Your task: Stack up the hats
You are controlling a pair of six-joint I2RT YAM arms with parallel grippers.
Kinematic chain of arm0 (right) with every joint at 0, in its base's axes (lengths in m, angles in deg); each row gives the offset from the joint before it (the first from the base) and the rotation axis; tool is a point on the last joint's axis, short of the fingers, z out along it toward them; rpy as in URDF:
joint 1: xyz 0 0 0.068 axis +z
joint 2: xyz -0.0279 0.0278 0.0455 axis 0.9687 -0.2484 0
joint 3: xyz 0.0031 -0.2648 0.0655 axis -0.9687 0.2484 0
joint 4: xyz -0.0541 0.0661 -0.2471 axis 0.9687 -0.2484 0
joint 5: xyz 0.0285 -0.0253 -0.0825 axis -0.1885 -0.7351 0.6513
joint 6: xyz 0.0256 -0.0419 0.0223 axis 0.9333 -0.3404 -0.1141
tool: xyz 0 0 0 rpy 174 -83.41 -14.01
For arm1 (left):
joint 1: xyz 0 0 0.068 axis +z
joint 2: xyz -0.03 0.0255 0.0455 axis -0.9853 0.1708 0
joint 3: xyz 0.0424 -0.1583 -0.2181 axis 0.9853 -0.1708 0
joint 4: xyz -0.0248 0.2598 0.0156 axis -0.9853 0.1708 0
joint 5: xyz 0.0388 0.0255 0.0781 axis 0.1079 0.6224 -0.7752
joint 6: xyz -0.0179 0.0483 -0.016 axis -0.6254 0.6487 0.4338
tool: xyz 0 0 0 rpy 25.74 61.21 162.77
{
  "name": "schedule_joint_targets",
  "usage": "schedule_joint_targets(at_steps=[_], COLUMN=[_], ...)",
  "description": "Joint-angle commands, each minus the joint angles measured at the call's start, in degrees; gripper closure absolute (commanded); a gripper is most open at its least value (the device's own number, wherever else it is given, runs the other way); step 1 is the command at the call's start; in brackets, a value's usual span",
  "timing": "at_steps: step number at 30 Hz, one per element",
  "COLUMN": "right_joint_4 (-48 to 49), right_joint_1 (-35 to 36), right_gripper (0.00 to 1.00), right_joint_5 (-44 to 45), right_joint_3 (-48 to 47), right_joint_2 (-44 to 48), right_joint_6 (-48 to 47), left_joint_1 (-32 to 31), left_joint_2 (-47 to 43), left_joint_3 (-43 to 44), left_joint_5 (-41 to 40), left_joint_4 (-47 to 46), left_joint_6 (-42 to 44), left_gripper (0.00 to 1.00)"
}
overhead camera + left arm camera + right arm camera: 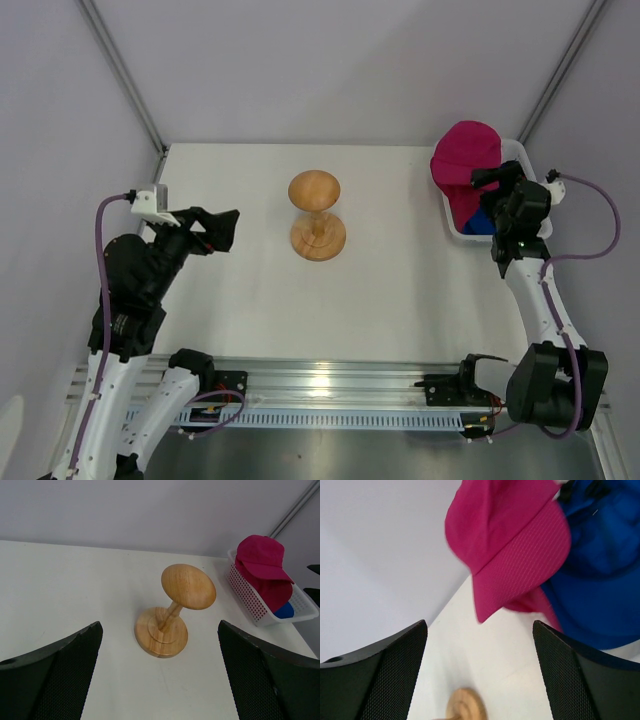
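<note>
The pink hat [467, 150] lies on top of a blue hat [600, 580] in the white basket [247, 599], at the far right corner of the tabletop [400, 290]. The right hand [479, 630] hangs near the pink brim, wide open and holding nothing. The left hand [226, 230] is also open and empty, well apart from the wooden stand [317, 215]. The danger, I think, is that the fingers close on both cloths together and lift the blue hat too, or drag the light basket. Soft fabric may also slip if only the brim edge is pinched.
</note>
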State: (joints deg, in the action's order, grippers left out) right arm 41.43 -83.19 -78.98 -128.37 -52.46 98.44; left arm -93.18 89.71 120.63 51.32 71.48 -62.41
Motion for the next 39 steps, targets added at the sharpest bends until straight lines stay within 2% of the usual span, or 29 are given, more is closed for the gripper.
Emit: schedule_joint_targets(at_steps=[1,6,13,19,24,33,37,39], right_joint_4=[5.98,6.42,7.04,6.86,9.84,10.29,10.81,11.08], right_joint_1=[4.66,12.66,15.04,14.87,13.64,12.06,12.14,12.40], right_gripper=[0.11,0.10,0.11,0.12,0.13,0.16,0.15,0.12], right_joint_5=[2.53,10.71,17.57,22.05,22.68,20.31,18.73,18.54], right_joint_3=[2.11,2.99,5.19,5.37,5.55,1.59,1.59,1.15], right_joint_2=[0.73,1.09,0.56,-0.06,-0.93,-8.23,-8.85,-8.67], right_joint_6=[8.33,11.05,14.40,12.73,12.11,12.29,11.85,8.78], left_joint_1=[-0.26,-0.26,-0.26,-0.26,-0.26,-0.25,-0.26,-0.26], left_joint_2=[0.54,0.28,0.19,0.37,0.80,0.98,0.10,-0.34], left_joint_3=[0.67,0.59,0.59,0.59,0.59,0.41,0.59,-0.03], left_joint_5=[1.11,0.67,0.67,0.41,0.41,0.58,-0.99,-2.22], left_joint_4=[-0.47,-0.47,-0.47,-0.38,-0.38,-0.46,-0.73,-1.25], left_joint_6=[1.21,1.30,1.21,1.39,1.47,1.91,2.00,1.91], left_gripper=[0.01,0.01,0.01,0.01,0.01,0.01,0.01,0.01])
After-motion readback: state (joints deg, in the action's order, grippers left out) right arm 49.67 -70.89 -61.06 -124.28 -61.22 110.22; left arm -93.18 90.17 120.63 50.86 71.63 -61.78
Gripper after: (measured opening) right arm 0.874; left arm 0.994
